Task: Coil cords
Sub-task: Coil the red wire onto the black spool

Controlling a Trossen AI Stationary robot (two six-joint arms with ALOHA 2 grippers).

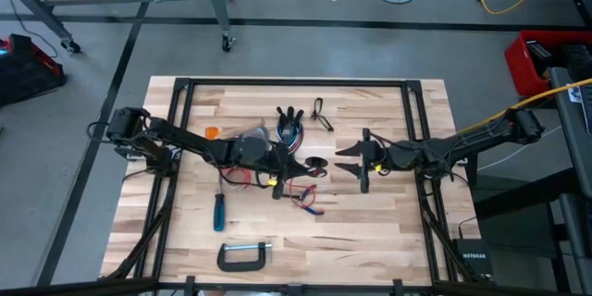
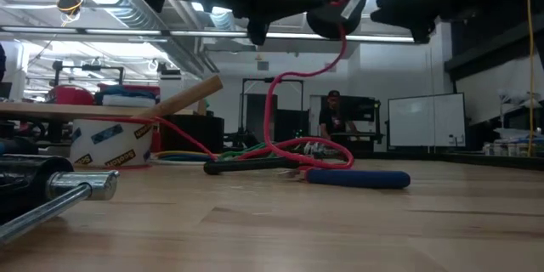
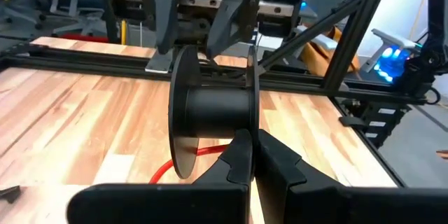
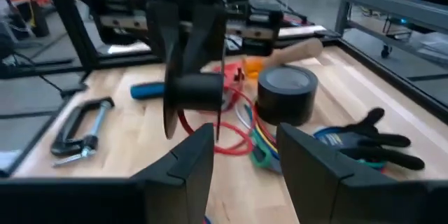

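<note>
- Far left of the counter [image 1: 370, 231]: a blue-handled screwdriver [image 1: 219, 211] lies flat, with a black C-clamp [image 1: 245, 256] near the front edge just beside it.
- A small orange piece [image 1: 211, 132] sits beside the left arm, and the black tape roll [image 4: 287, 92] stands flat just past it.
- The left claw [image 3: 253, 147] is up over the middle of the counter, clenched on the rim of one flange of a black spool [image 3: 217, 105]. The spool is off the wood, its axle level.
- A red cord [image 2: 272, 110] drops from the lifted spool in a loose curve and reaches the counter below. There it sprawls uncoiled in a tangle, with green, yellow and blue strands [image 4: 255, 143] farther back.
- Farther back, a black glove [image 1: 289, 122] lies fingers up near the tape roll.
- Just to its right, a thin black cord [image 1: 321, 113] rests in a small loop of its own, apart from the tangle and touched by neither arm.
- The right claw [image 1: 347, 161] faces the spool from the other side at the same height. It is released, fingers partly open, close to the spool but not touching it.
- Beyond the counter, a person stands at a workstation far across the room.
</note>
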